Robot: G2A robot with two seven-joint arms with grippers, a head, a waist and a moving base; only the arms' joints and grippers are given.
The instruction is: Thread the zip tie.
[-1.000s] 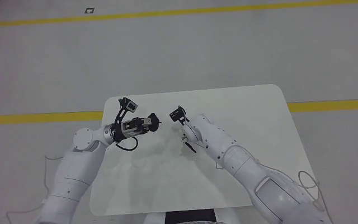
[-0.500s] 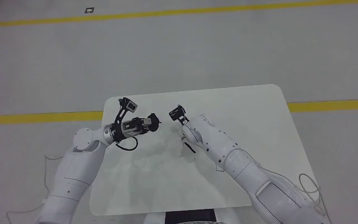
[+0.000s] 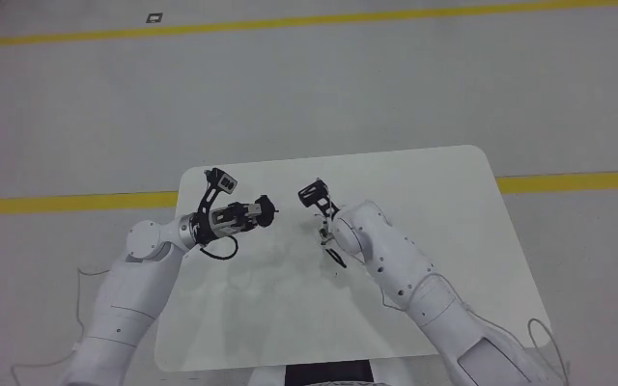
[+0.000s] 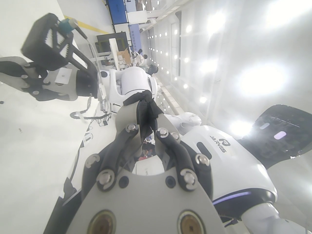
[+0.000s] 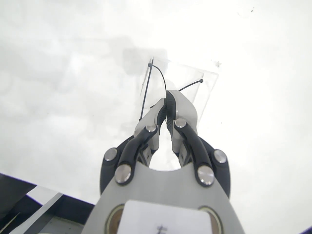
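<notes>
Pinching the zip tie (image 5: pixel 163 77) in my closed right gripper (image 5: pixel 167 103); it arcs out just ahead; my left gripper (image 4: pixel 146 108) seems closed.

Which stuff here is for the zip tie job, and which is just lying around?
For the job:
zip tie, pinched in the shut right gripper
left gripper, shut, above the table

Just lying about:
clear plastic piece by the tie, though it may be a holder
tiny dark specks on the table
</notes>
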